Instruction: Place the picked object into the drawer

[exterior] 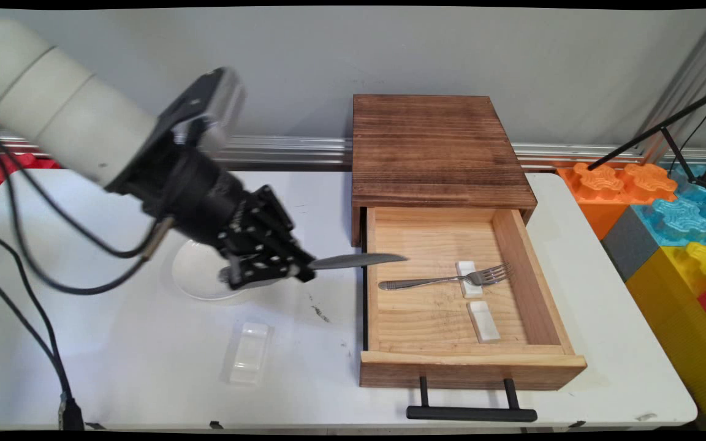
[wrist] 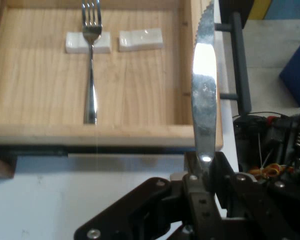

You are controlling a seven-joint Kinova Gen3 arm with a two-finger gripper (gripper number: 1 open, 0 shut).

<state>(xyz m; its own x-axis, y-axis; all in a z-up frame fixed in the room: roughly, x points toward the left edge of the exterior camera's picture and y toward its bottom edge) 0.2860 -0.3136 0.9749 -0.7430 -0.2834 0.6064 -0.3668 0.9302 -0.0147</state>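
Observation:
My black gripper [exterior: 295, 267] is shut on the handle of a steel table knife [exterior: 359, 261], held level above the table. The serrated blade [wrist: 204, 85] points right, its tip just past the left wall of the open wooden drawer [exterior: 561, 361]. Inside the drawer a fork [exterior: 445, 280] lies with its neck on a small white rest [exterior: 468, 278]; a second white rest [exterior: 483, 320] lies bare in front of it. In the hand view the fork [wrist: 91, 75] and both rests [wrist: 140, 39] sit at the upper left, beyond the drawer wall.
The drawer slides out of a dark wooden cabinet [exterior: 432, 147] and has a black bar handle [exterior: 471, 413]. A white plate [exterior: 197, 272] sits under the gripper, and a clear plastic rest [exterior: 249, 353] lies nearer the front. Coloured foam blocks [exterior: 671, 208] stand at the right.

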